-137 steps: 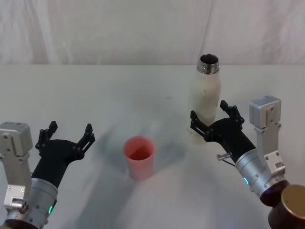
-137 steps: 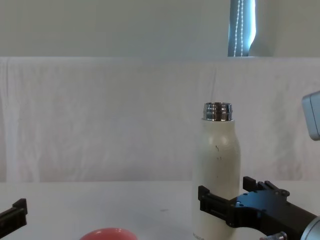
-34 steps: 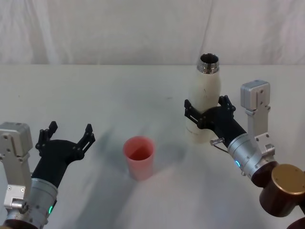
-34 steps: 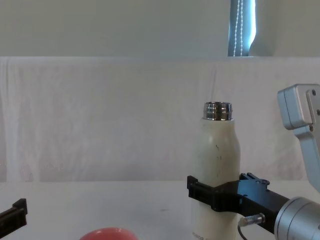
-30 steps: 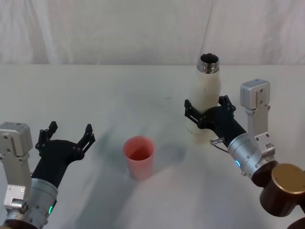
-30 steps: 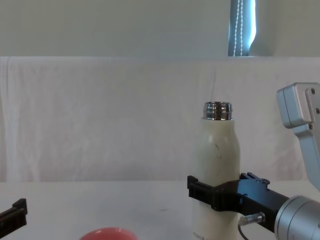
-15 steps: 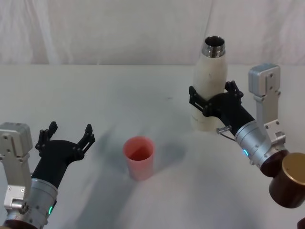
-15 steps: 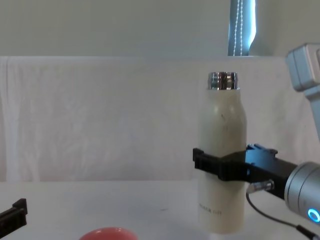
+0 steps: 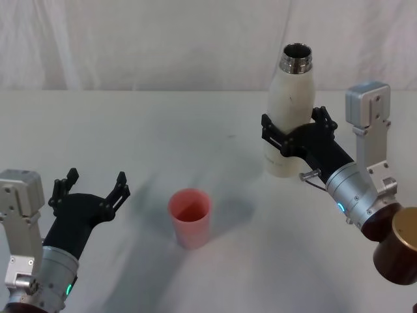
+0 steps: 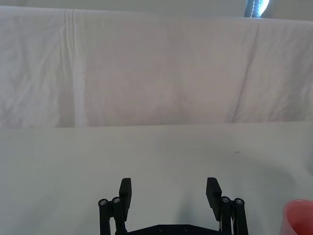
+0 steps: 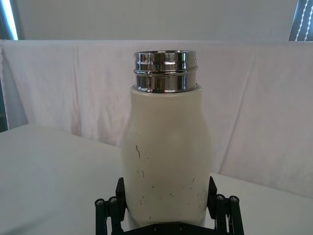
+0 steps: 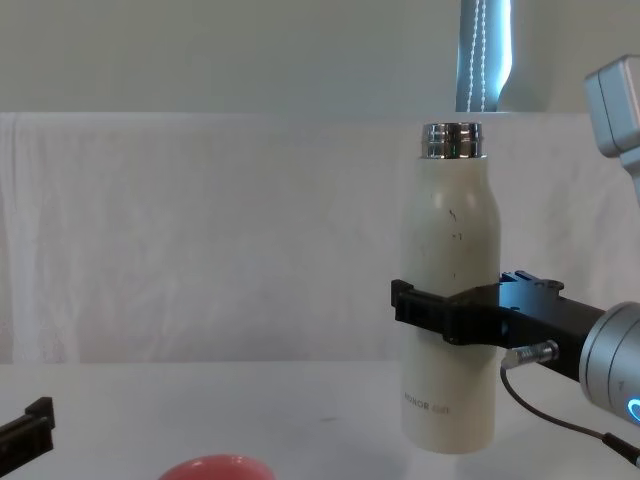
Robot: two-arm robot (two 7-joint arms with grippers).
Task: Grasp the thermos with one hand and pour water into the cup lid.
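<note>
The cream-white thermos [image 9: 287, 117] [image 12: 449, 310] [image 11: 166, 161] is upright and lifted off the table on the right, its open steel neck on top. My right gripper [image 9: 296, 134] [image 12: 450, 312] is shut on the thermos around its lower middle. The coral-red cup lid [image 9: 189, 216] stands open side up on the table at centre-left of the thermos; its top edge [image 12: 212, 467] and rim [image 10: 299, 219] also show. My left gripper [image 9: 90, 189] [image 10: 170, 190] rests open low on the left, apart from the cup lid.
The white table [image 9: 195, 130] spreads around the cup lid. A white cloth backdrop [image 9: 163, 39] hangs along the table's far edge.
My right gripper closed on the thermos and has raised it off the table, slightly up and to the right. The left arm and cup lid have not moved.
</note>
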